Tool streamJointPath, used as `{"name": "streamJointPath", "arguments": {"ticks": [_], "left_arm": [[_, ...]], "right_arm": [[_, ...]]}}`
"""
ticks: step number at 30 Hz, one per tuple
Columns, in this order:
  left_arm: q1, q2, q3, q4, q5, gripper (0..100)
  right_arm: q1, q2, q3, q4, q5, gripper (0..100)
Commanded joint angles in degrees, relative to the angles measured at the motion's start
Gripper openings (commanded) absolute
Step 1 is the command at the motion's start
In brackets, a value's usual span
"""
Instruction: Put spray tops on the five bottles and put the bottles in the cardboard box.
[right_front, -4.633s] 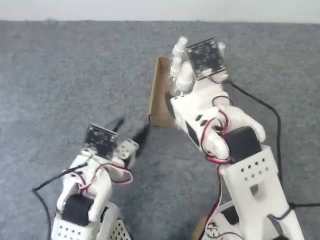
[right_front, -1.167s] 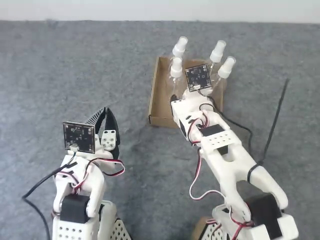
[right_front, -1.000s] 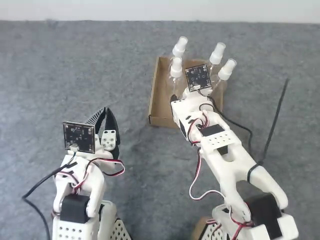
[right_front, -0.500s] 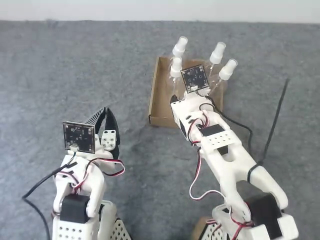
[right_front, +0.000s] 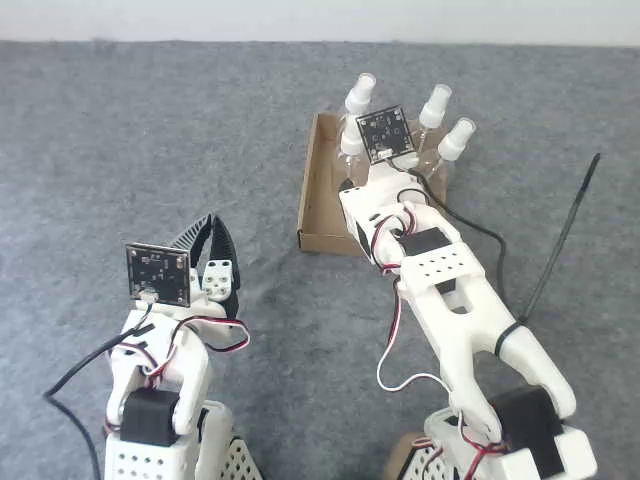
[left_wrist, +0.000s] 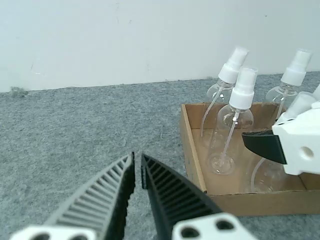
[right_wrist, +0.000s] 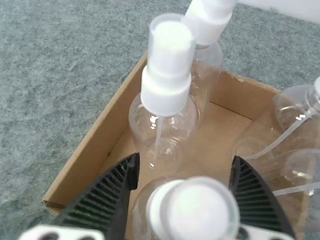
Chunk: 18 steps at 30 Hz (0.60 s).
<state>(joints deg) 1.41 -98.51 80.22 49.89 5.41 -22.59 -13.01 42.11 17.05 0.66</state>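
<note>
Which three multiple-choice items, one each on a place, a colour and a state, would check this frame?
1. Where do the bottles stand?
A. In the cardboard box
B. On the grey surface beside the box
C. Between the two arms' bases

2. What colour are the spray tops?
A. Black
B. White
C. Blue

3. How is the left hand?
A. Open wide around a bottle
B. Shut on a spray top
C. Shut, with nothing in it

Key:
1 A: the left wrist view shows the bottles' bases inside the box walls.
2 B: every top in the left wrist and high views is white.
3 C: its fingertips almost meet over bare grey surface, well short of the box.
</note>
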Motion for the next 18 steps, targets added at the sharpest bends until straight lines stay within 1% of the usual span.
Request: {"name": "streamJointPath", "arguments": {"ticks": [1, 10, 15, 18], "left_arm": [[0.0, -0.6, -0.4, -0.7, 0.1, 1], [0.0, -0.6, -0.4, -0.7, 0.1, 1], [0.0, -0.5, -0.4, -0.7, 0.1, 1], [0.0, -0.5, -0.4, -0.7, 0.1, 1]], "right_arm": [[0.1, -2.7, -3.7, 0.3, 1.0, 23.2], [0.2, -17.6, -5.9, 11.6, 1.0, 23.2], [0.2, -23.7, -5.9, 13.8, 1.0, 23.2], [1.5, -26.6, -5.9, 14.0, 1.0, 23.2]]}}
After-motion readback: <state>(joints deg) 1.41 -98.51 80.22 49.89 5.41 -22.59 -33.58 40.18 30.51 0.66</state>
